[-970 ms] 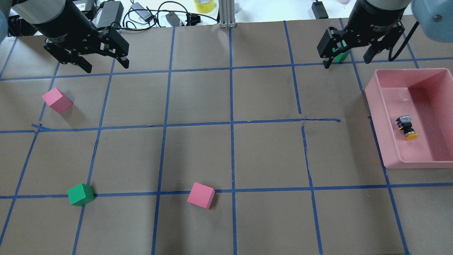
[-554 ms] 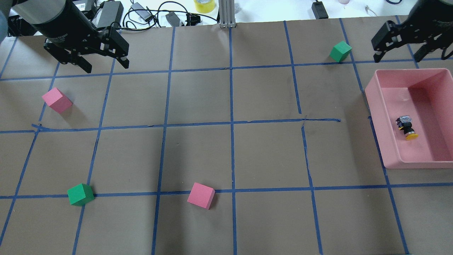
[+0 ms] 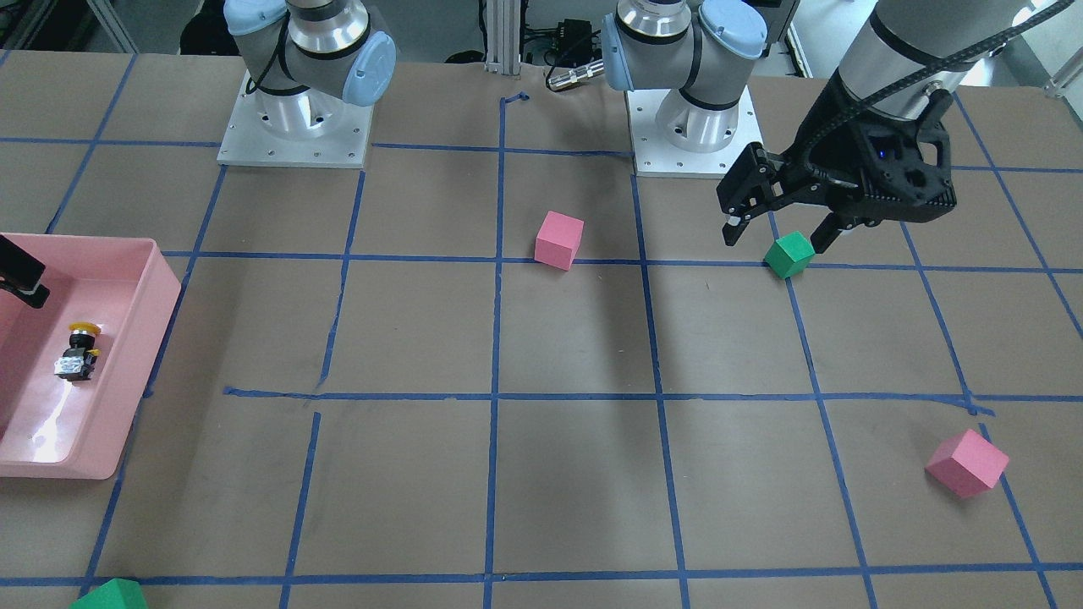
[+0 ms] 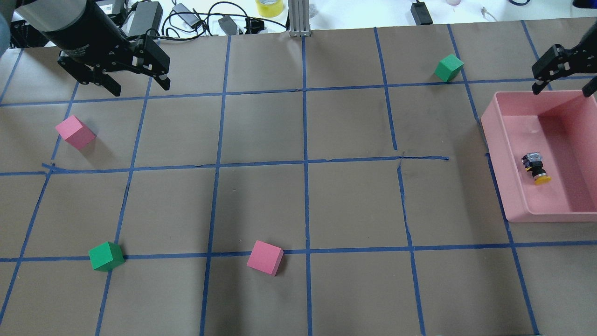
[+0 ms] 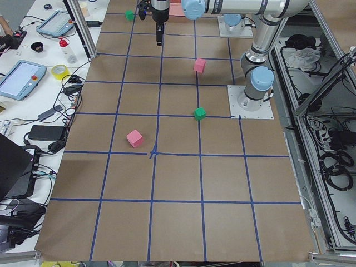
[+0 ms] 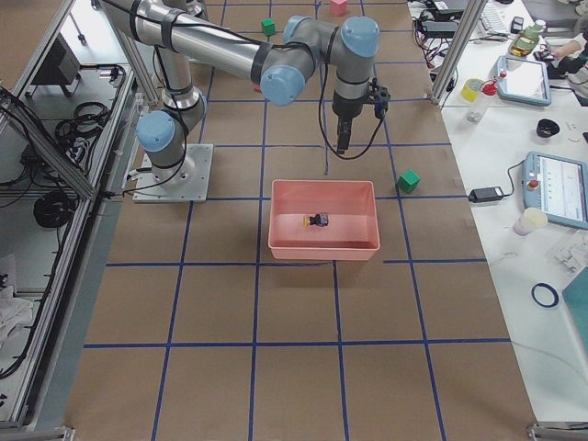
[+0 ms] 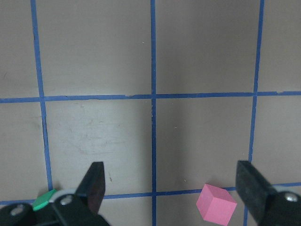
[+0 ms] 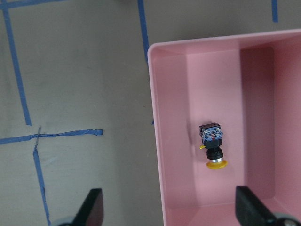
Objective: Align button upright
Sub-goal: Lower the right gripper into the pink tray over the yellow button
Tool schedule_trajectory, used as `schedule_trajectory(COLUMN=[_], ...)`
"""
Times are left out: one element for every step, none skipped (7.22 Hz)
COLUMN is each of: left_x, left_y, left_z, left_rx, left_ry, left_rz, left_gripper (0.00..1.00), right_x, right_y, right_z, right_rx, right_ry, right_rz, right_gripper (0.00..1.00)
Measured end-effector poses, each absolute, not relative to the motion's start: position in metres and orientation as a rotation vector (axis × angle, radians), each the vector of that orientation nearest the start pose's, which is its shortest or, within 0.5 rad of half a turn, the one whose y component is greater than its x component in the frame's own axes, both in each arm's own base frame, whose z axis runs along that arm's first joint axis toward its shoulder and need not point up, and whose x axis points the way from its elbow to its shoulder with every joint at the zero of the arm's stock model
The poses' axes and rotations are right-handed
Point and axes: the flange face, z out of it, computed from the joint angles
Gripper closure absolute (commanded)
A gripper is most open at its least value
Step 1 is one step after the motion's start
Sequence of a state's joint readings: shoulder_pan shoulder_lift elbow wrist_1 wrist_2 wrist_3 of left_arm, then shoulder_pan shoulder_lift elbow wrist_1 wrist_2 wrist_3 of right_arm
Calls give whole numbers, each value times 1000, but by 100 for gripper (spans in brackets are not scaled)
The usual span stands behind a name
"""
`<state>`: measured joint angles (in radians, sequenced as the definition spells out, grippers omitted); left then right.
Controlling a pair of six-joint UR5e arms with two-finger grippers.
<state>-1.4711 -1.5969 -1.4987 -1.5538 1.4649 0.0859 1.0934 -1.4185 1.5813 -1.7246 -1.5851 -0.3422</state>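
Wide open and empty at upper right, the right end effector could clip the pink bin's wall on a misjudged descent, or nudge the sideways-lying button into rolling.

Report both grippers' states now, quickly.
Left gripper: open, holding nothing.
Right gripper: open, holding nothing; the button lies on its side in the pink bin.

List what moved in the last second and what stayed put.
The right claw swung to the robot's right, away from above the far green cube, to the pink bin's far edge, open and empty. The left claw, the button and that cube stayed put.
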Motion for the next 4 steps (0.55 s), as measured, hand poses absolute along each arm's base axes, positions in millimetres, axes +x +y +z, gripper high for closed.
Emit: schedule_trajectory(left_x=[-92, -92, -92, -92], left_y=[-520, -520, -521, -521], left_z=[513, 513, 513, 513], left_rx=[-17, -17, -17, -17], left_ry=[3239, 3239, 3239, 3239], left_rz=[-118, -118, -118, -118], left_gripper=[0, 0, 0, 0], right_x=[-154, -171, -183, -189], right_y=[-541, -532, -522, -513], right_z=[397, 374, 350, 327], right_rx=[178, 119, 100, 104], right_ry=[3156, 3170, 3167, 3163], right_rz=[31, 41, 66, 84], right_gripper=[0, 0, 0, 0])
